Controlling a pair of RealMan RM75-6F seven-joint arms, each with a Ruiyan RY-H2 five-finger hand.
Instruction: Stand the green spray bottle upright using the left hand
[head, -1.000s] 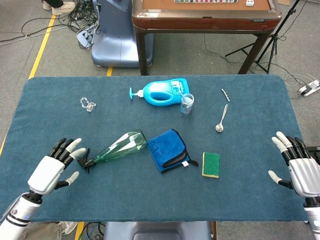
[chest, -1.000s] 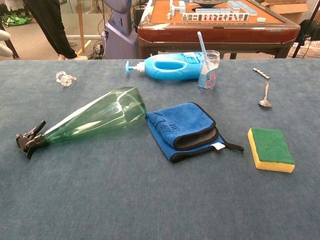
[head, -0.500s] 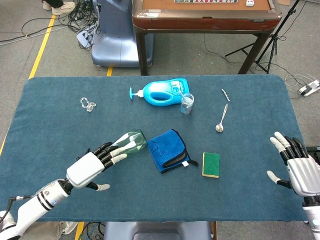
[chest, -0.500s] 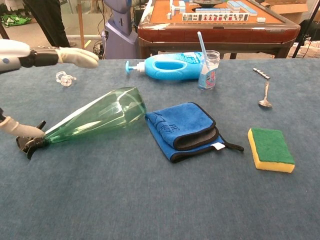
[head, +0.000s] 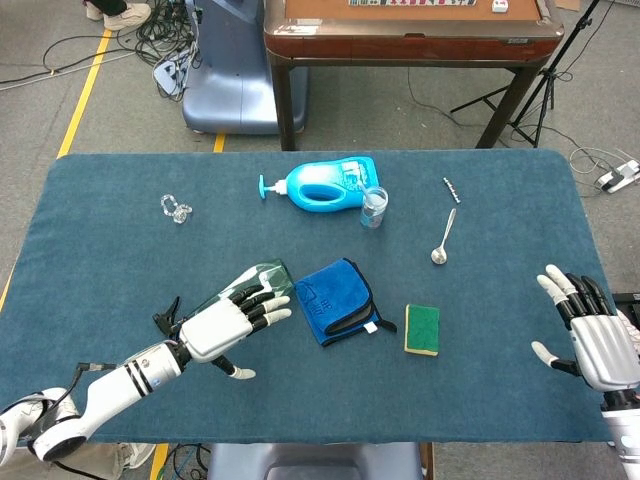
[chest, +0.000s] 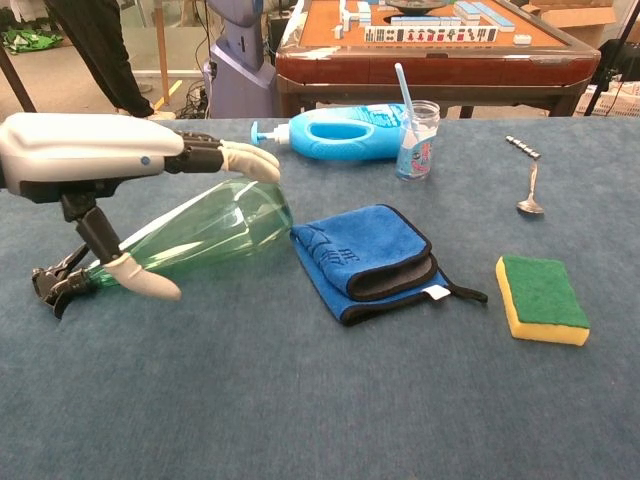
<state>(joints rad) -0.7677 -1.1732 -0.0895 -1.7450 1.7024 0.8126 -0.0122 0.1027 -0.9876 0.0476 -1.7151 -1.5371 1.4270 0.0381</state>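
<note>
The left robot hand (chest: 95, 165) hovers spread wide over the green spray bottle (chest: 190, 240), holding nothing. The bottle lies on its side on the desk (head: 100, 250), black nozzle toward 8 o'clock, base just beside the folded blue cloth (head: 335, 298). At 3 o'clock, the right robot hand (head: 590, 335) is spread and empty.

Blue cloth (head: 335, 300) folded, near table (head: 100, 230) centre. Sponge (head: 422, 329) (green face up, yellow beneath) just right of cloth, apart from it. Blue pump bottle (head: 322, 184) on its side, behind cloth. Small jar (head: 373, 208) upright, touching pump bottle's right end. Spoon (head: 443, 239) right of jar; small metal piece (head: 452, 189) behind spoon. Clear trinket (head: 176, 209) far left of pump bottle.
</note>
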